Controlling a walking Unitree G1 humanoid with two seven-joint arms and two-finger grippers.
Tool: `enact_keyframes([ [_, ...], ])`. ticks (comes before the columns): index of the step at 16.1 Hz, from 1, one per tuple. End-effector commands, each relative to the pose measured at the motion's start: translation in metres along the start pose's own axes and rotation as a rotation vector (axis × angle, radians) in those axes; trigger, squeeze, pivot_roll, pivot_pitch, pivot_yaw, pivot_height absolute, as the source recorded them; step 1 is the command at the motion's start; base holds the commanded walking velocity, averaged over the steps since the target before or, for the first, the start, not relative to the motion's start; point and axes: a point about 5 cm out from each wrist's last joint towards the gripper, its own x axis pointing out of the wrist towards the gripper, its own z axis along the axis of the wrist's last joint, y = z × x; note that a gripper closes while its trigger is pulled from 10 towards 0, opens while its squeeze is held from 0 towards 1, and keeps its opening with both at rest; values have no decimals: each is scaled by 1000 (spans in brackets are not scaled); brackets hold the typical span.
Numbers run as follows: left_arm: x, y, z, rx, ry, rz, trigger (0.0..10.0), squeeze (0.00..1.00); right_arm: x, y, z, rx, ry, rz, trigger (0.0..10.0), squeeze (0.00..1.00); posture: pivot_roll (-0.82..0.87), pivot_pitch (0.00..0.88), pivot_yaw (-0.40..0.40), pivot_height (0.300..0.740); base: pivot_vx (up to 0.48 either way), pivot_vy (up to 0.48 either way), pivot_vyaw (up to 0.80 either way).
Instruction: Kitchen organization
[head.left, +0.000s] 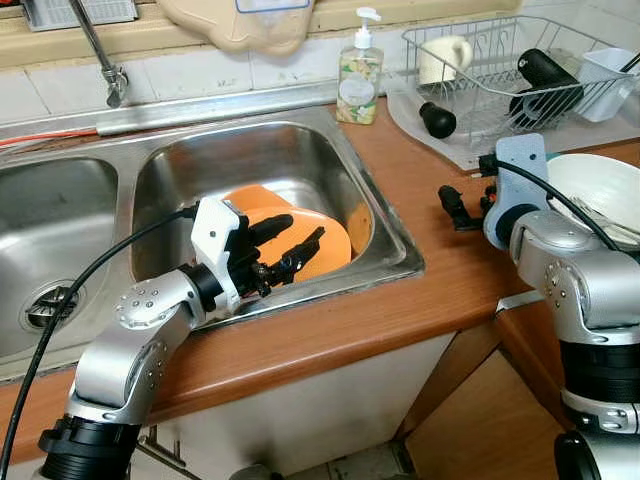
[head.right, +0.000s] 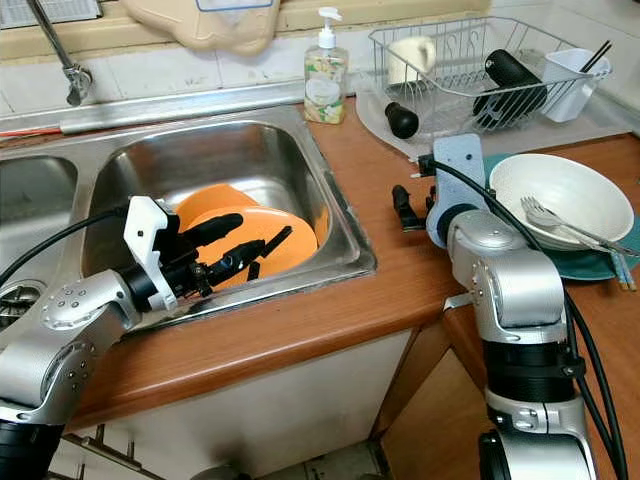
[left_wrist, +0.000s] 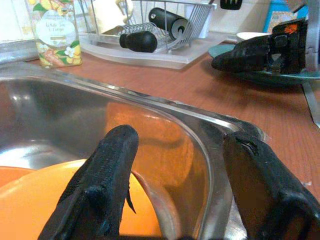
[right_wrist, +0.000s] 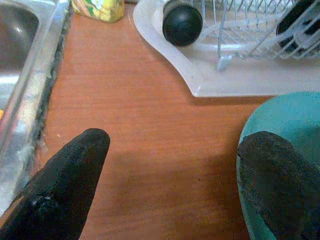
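Left gripper (head.left: 285, 250) sits at the near edge of the right sink basin (head.left: 180, 180), fingers spread apart, nothing clamped between them. Fingers (left_wrist: 102, 185) reach over the orange plates (head.left: 330, 245), which lean tilted in the basin against its right wall; the plates are just under and beyond the fingertips. Left wrist view puts one finger over the orange rim, the other over the steel sink edge (left_wrist: 215, 165); contact with the plate cannot be told.

Right gripper (head.right: 408, 208) hovers above the wooden counter (head.left: 440, 290), between the sink and the teal plate (right_wrist: 280, 125). Fingers (right_wrist: 65, 180) parted, holding nothing; one finger over bare wood, the other over the teal plate's rim.

White bowl (head.right: 565, 195) sits on the teal plate, with a fork (head.right: 555, 222) lying in it. Beyond the right gripper, a wire dish rack (head.left: 500, 70) on a white drain tray (right_wrist: 200, 75) holds a cream mug (head.left: 442, 58), a black cylinder (head.left: 548, 78) and a white cup (head.left: 605, 80). A black round-ended thing (head.left: 436, 119) lies on the tray just outside the rack. Soap pump bottle (head.left: 359, 75) stands at the counter's back, between sink and rack. Faucet (head.left: 100, 55) at the back left; second basin (head.left: 50, 230) on the left.
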Motion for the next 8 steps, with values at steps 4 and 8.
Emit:
enact_keyframes([
  [4, 1, -6, 3, 11, 3, -48, 10000, 0, 1, -13, -6, -4, 46, -45, 10000, 0, -137, 0, 37, 740, 0, 0, 0],
  [8, 0, -10, 2, 10, 24, -94, 10000, 0, 3, -15, -9, -1, 86, -51, 10000, 0, -134, 0, 36, 740, 0, 0, 0],
])
